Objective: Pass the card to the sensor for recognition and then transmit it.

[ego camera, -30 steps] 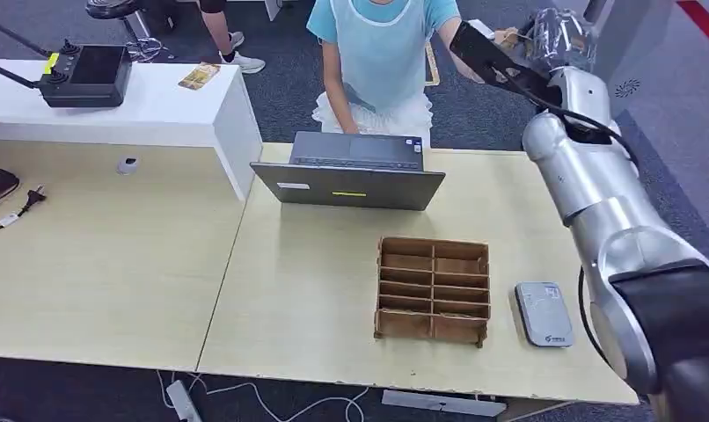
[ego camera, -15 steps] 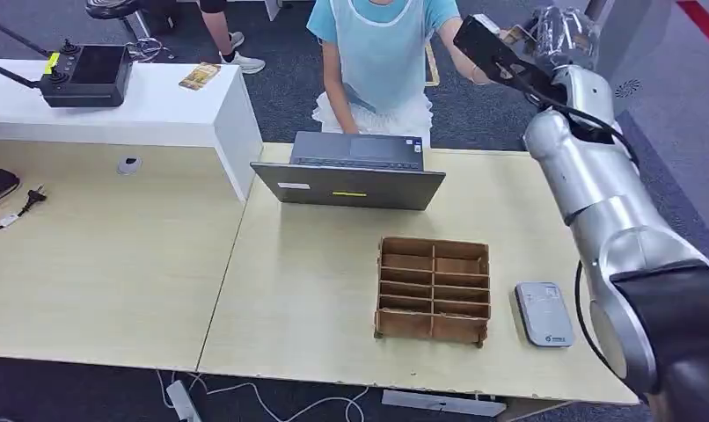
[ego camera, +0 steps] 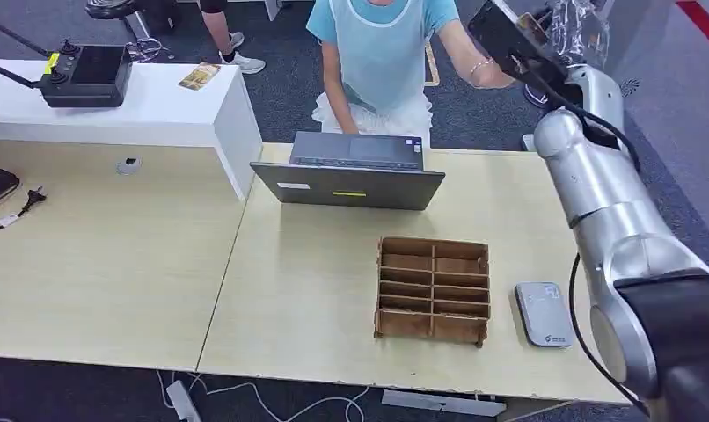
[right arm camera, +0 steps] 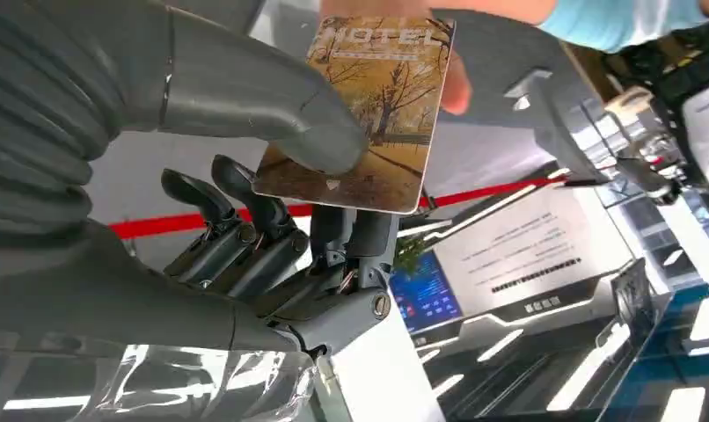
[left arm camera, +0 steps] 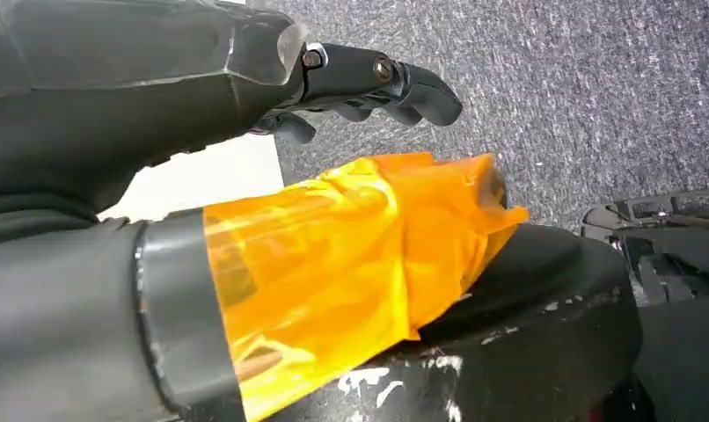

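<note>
Right wrist view: the robot's right hand (right arm camera: 245, 220) pinches a tan, tree-printed rectangular hotel card (right arm camera: 360, 110) under its thumb. The card's long axis points away toward a person's fingers (right arm camera: 452, 75) touching its far end. The left hand (left arm camera: 333, 79), curled and holding nothing, is not involved.

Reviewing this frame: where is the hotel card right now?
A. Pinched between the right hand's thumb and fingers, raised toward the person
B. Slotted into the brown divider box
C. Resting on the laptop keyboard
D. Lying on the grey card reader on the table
A. In the right wrist view the right hand pinches the hotel card under its thumb, with a person's fingers at the card's far end.
</note>
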{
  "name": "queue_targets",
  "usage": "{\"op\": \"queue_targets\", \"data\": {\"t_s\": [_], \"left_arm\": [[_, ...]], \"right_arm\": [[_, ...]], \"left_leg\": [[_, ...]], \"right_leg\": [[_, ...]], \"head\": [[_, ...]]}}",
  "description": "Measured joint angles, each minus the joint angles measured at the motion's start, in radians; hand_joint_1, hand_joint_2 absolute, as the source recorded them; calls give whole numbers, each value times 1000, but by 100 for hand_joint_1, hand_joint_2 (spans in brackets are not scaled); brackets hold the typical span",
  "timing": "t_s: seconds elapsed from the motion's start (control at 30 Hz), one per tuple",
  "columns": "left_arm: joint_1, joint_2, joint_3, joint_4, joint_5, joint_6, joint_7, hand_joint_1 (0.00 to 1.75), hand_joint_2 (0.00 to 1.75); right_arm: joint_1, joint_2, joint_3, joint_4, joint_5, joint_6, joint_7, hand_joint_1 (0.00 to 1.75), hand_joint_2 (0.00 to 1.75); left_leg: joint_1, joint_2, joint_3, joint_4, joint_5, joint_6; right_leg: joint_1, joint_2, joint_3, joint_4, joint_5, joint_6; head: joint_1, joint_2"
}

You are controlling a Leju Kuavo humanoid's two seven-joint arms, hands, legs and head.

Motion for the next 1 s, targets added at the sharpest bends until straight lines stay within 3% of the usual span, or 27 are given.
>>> {"op": "queue_targets", "data": {"t_s": [0.33,0.6,0.87,1.0], "left_arm": [[3,0,0,0,16,6,0,0,0],[3,0,1,0,32,20,2,0,0],[5,0,17,0,59,31,2,0,0],[5,0,21,0,68,33,1,0,0]], "right_arm": [[26,-8,-113,-111,-273,59,-78,175,175],[32,-24,-209,-154,-599,238,-98,175,175],[38,-127,-261,-151,-935,467,-141,175,175],[78,-198,-275,-160,-1073,541,-156,175,175]], "left_leg": [[0,0,0,0,0,0],[0,0,0,0,0,0],[0,-1,0,1,0,0],[0,-1,0,1,-1,1]], "right_leg": [[0,0,0,0,0,0],[0,0,0,0,0,0],[0,-1,0,0,0,0],[0,-1,0,-1,0,0]], "head": [[0,0],[0,0],[0,0],[0,0]]}}
